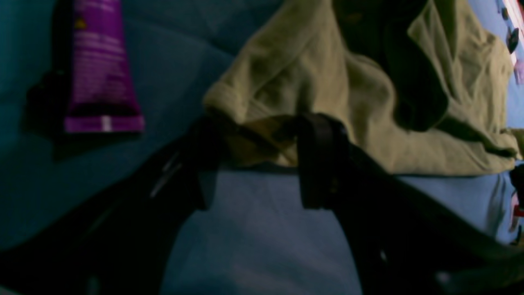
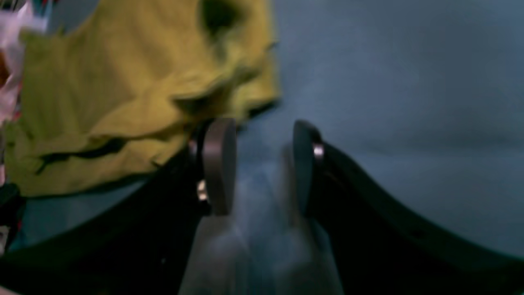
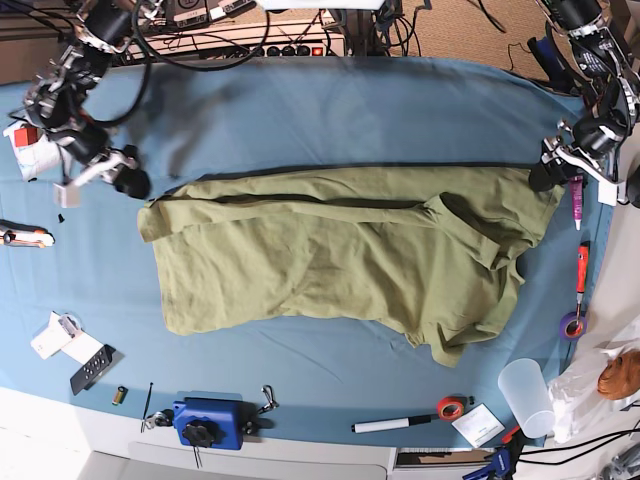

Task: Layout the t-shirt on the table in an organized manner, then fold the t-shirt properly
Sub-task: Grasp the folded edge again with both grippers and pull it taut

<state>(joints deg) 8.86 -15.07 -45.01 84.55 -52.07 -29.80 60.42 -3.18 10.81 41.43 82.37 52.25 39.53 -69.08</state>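
The olive-green t-shirt (image 3: 340,250) lies spread across the blue table (image 3: 330,100), wrinkled and bunched at its right end. My left gripper (image 3: 547,176) is at that right edge. In the left wrist view its jaws (image 1: 264,141) stand apart, open, with a hem of the t-shirt (image 1: 327,82) lying between the tips. My right gripper (image 3: 127,180) hovers just off the shirt's upper left corner. In the right wrist view it (image 2: 262,147) is open with only table cloth between the pads, and the t-shirt (image 2: 123,90) lies to the left.
A purple tube (image 3: 577,200) (image 1: 100,69) lies beside the left gripper. An orange tool (image 3: 583,265), a tape roll (image 3: 572,325) and a plastic cup (image 3: 527,395) sit at the right edge. A blue device (image 3: 208,422), a marker (image 3: 385,425) and red tape (image 3: 449,407) line the front.
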